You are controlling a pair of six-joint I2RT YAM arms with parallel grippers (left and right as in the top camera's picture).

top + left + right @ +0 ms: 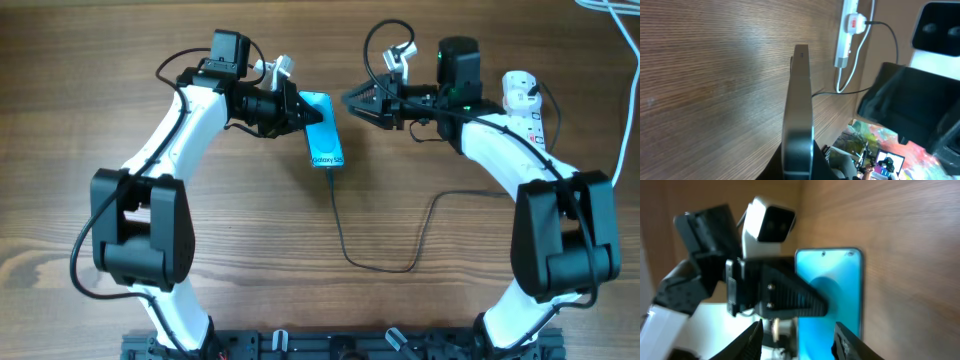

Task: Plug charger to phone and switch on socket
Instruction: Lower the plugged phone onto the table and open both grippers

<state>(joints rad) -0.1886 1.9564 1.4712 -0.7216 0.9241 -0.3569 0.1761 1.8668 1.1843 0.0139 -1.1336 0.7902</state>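
The phone (323, 128) has a turquoise screen and lettering at its near end. My left gripper (300, 108) is shut on it and holds it tilted above the table. The left wrist view shows the phone edge-on (799, 100) between the jaws (799, 162). The charger, a thin black cable (342, 240), runs from the phone's near end toward the socket (518, 92). The socket's red switch (855, 22) shows in the left wrist view. My right gripper (352, 100) is open and empty just right of the phone, facing its screen (835, 295) between its open fingers (800, 342).
My right arm covers much of the socket in the overhead view. A thick white lead (622, 40) runs along the table's far right edge. The socket's white lead (847, 75) loops on the wood to the right of the phone.
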